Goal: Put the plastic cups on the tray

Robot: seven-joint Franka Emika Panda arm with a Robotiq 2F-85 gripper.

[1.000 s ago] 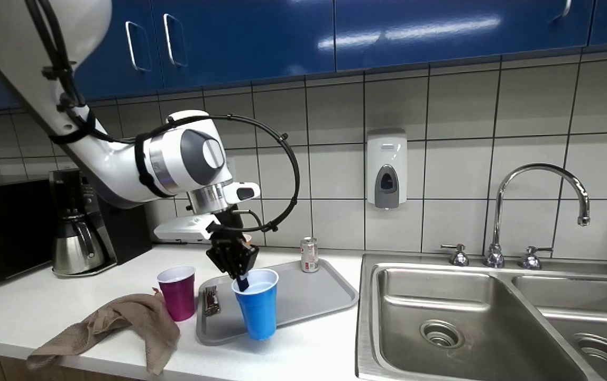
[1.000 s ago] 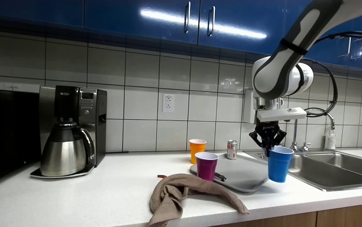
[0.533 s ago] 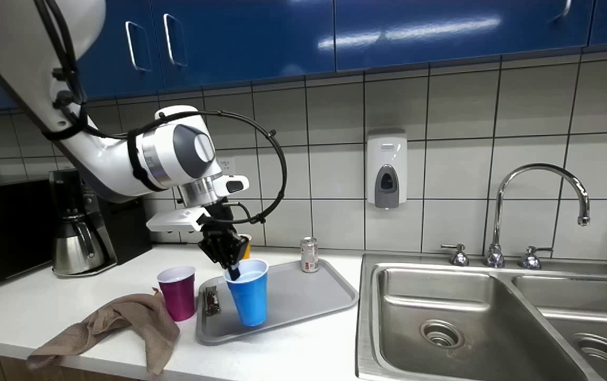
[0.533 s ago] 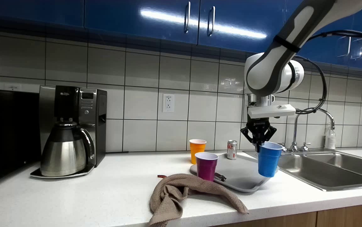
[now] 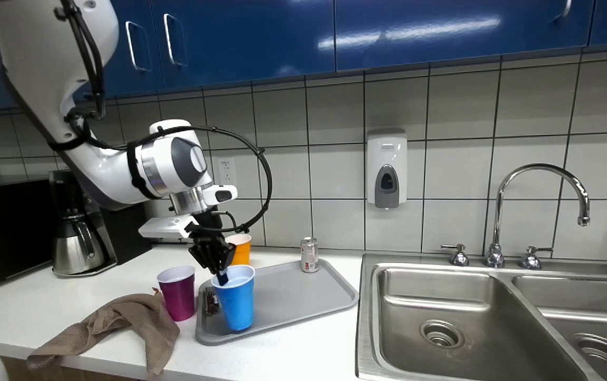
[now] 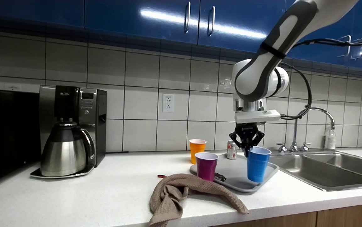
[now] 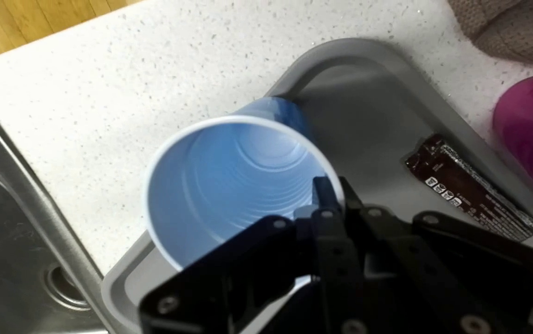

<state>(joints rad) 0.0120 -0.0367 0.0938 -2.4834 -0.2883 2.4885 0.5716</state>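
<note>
The blue plastic cup point(image 5: 238, 301) is upright with a slight tilt above the near left part of the grey tray point(image 5: 303, 296). My gripper point(image 7: 339, 192) is shut on its rim, one finger inside the cup and one outside. In the wrist view, the blue cup's point(image 7: 229, 185) base overlaps the tray's rim; whether it touches I cannot tell. On the counter left of the tray stands the magenta-purple cup point(image 6: 206, 167). Near the tray's back left corner is the orange cup point(image 6: 197, 148), its base partly hidden.
A drink can point(image 5: 309, 255) stands at the tray's back, and a brown wrapped bar point(image 7: 471, 188) lies at its left end. A brown towel point(image 6: 181, 192) lies beside the magenta-purple cup. The sink point(image 5: 430, 317) borders the tray's right side; a coffee maker point(image 6: 73, 132) stands far left.
The arm has carried the blue cup leftward in both exterior views, from beyond the tray's near edge to above the tray. It has come down a little in the last half second. The grip is unchanged.
</note>
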